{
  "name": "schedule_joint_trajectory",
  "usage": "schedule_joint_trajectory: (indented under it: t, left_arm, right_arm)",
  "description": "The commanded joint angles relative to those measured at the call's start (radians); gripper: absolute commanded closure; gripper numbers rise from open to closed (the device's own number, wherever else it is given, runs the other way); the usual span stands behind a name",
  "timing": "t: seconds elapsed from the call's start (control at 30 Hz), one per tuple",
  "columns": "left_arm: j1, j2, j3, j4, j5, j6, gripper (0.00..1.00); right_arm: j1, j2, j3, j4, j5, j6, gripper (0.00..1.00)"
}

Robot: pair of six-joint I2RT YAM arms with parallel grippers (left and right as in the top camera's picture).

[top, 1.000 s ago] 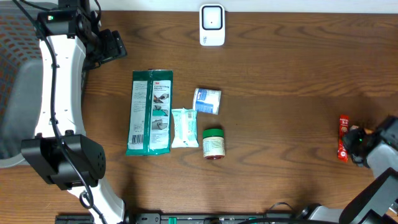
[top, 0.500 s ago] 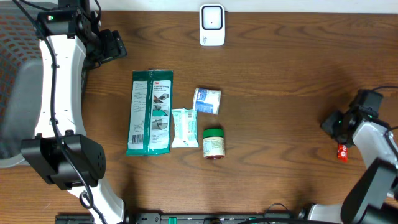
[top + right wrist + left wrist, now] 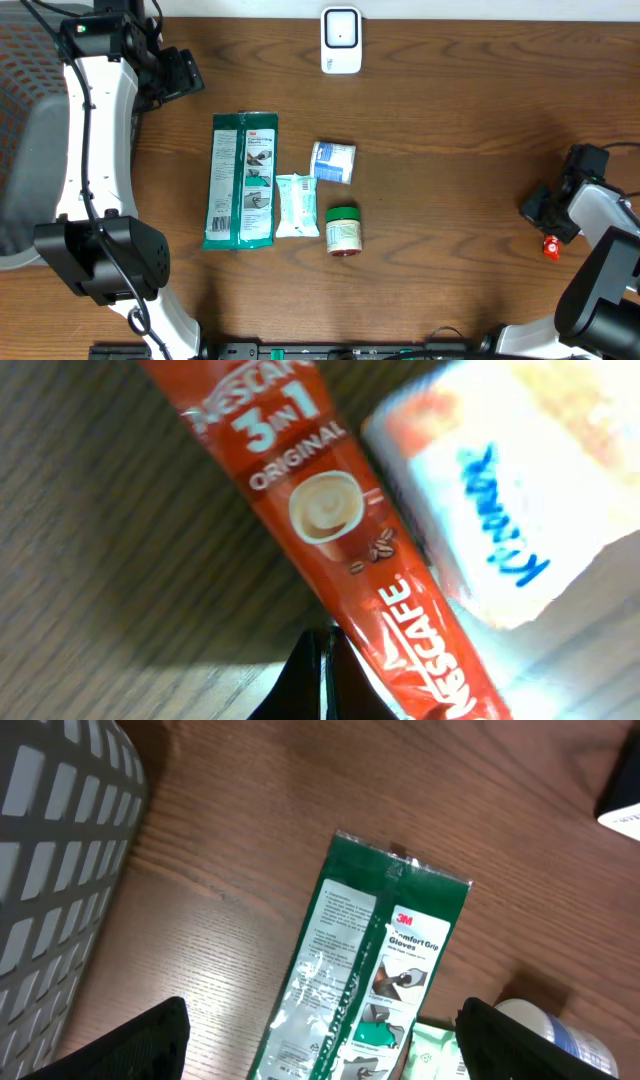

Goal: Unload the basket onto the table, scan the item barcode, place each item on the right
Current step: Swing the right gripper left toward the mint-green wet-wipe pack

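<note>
A red Nescafe 3-in-1 sachet [image 3: 340, 520] lies flat on the wooden table, filling the right wrist view. My right gripper [image 3: 325, 640] is shut, its tips against the sachet's left edge with nothing seen between them. From overhead the right gripper [image 3: 550, 230] covers most of the sachet [image 3: 550, 246] near the right edge. The white barcode scanner [image 3: 341, 40] stands at the back centre. My left gripper [image 3: 325, 1050] hangs open above the green 3M gloves pack [image 3: 375, 960], holding nothing. Overhead, the left gripper [image 3: 178, 75] is at the back left.
Mid-table lie the gloves pack [image 3: 240, 180], a pale green wipes pack [image 3: 296, 205], a white-and-blue tube [image 3: 333, 162] and a green-lidded jar [image 3: 343, 230]. A white packet with blue writing [image 3: 500, 510] lies beside the sachet. A grey mesh basket [image 3: 50, 870] stands left.
My right arm shifted a little toward the left, over the sachet, which is now mostly covered. The left arm has not moved.
</note>
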Motion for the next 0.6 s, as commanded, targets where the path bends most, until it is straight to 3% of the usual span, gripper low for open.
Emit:
schedule_joint_trajectory:
  t: [0.0, 0.2, 0.3, 0.37, 0.4, 0.5, 0.57]
  left_arm:
    - [0.003, -0.034, -0.007, -0.006, -0.005, -0.013, 0.15]
    - [0.003, -0.034, -0.007, -0.006, -0.005, -0.013, 0.15]
    - [0.003, -0.034, -0.007, -0.006, -0.005, -0.013, 0.15]
    - [0.004, -0.034, -0.007, -0.006, -0.005, -0.013, 0.15]
    - [0.003, -0.034, -0.007, -0.006, -0.005, -0.013, 0.15]
    - [0.003, -0.034, -0.007, -0.006, -0.005, -0.013, 0.15]
    - [0.003, -0.034, -0.007, -0.006, -0.005, -0.013, 0.15]
  right_arm:
    - [-0.010, 0.011, 0.059, 0.010, -0.057, -0.064, 0.99]
    - [0.006, 0.011, 0.078, 0.058, -0.472, -0.138, 0.97]
    - [0.011, 0.011, 0.078, 0.072, -0.615, -0.118, 0.88]
    - [0.011, 0.011, 0.078, 0.062, -0.669, -0.066, 0.72]
    - [0.011, 0.011, 0.078, 0.044, -0.686, -0.031, 0.71]
    - [0.035, 0.011, 0.078, 0.015, -0.746, -0.066, 0.79]
    - [0.068, 0.010, 0.087, -0.015, -0.749, -0.109, 0.75]
